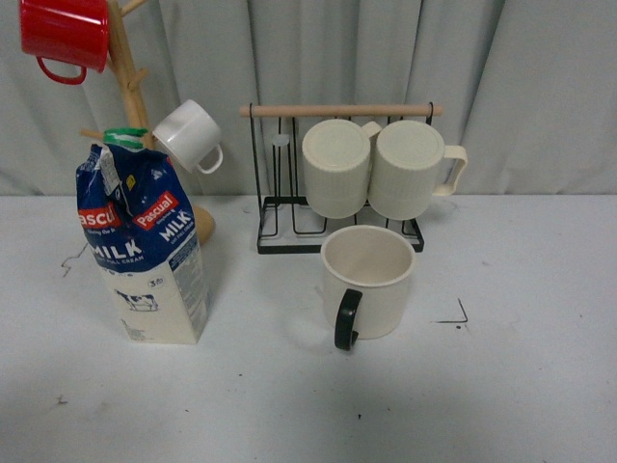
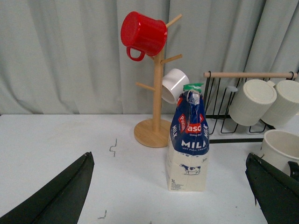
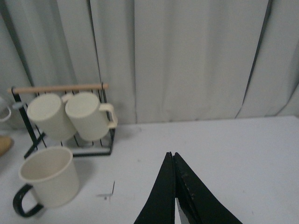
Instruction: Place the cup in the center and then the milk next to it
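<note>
The cup (image 1: 369, 280), wide and cream-white with a black handle toward me, stands upright on the table in front of the wire rack. It also shows in the right wrist view (image 3: 48, 182) and at the edge of the left wrist view (image 2: 281, 149). The milk (image 1: 145, 241), a tall blue and cream carton with a green cap, stands upright to the cup's left, next to the wooden tree; it shows in the left wrist view (image 2: 188, 140). My left gripper (image 2: 170, 186) is open and empty, short of the milk. My right gripper (image 3: 173, 156) is shut and empty, right of the cup. Neither arm shows in the front view.
A wooden mug tree (image 1: 125, 87) at the back left holds a red mug (image 1: 66, 34) and a small white cup (image 1: 188, 135). A black wire rack (image 1: 337, 207) with a wooden bar holds two ribbed cream mugs (image 1: 337, 166). A grey curtain hangs behind the white table (image 1: 289, 405).
</note>
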You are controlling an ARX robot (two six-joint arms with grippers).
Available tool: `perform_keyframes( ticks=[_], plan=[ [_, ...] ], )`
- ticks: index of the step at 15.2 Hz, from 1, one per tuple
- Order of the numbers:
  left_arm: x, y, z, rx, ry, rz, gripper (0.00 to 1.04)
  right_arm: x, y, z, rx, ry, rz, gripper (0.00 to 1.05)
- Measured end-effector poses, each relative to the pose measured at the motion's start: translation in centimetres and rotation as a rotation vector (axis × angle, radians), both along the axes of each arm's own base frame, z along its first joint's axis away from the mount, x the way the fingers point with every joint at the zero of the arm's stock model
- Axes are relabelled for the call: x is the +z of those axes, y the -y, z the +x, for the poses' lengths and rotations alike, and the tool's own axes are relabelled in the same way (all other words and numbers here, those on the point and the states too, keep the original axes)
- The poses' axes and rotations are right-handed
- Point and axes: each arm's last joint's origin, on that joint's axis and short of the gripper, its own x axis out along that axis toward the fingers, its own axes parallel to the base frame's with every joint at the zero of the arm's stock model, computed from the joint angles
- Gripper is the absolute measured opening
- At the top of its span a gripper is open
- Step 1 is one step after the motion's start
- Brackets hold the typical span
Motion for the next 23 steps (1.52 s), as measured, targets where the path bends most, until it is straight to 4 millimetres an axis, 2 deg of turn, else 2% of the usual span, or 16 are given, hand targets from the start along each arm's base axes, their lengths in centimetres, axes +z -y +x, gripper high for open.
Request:
perform_keyframes(
  ticks=[1,7,17,19,20,23],
  plan=[
    [0.0,0.0,0.0,0.000,0.000,0.000,0.98,-0.7,0.0,-0.3,0.000,-0.016,0.000,0.02],
    [0.0,0.0,0.0,0.000,0.000,0.000,0.98,-0.3,0.0,-1.8,0.000,-0.002,0.000,0.02],
    [0.0,0.0,0.0,0.000,0.000,0.000,0.98,-0.4,0.0,-2.7,0.000,-0.003,0.000,0.02],
    [0.0,0.0,0.0,0.000,0.000,0.000,0.98,-1.0,0.0,-3.4,0.004,-0.060,0.000,0.02],
    [0.0,0.0,0.0,0.000,0.000,0.000,0.98,-0.5,0.0,-3.8,0.003,0.005,0.000,0.02],
    [0.0,0.0,0.0,0.000,0.000,0.000,0.98,-0.7,0.0,-3.8,0.003,-0.014,0.000,0.02]
  ],
)
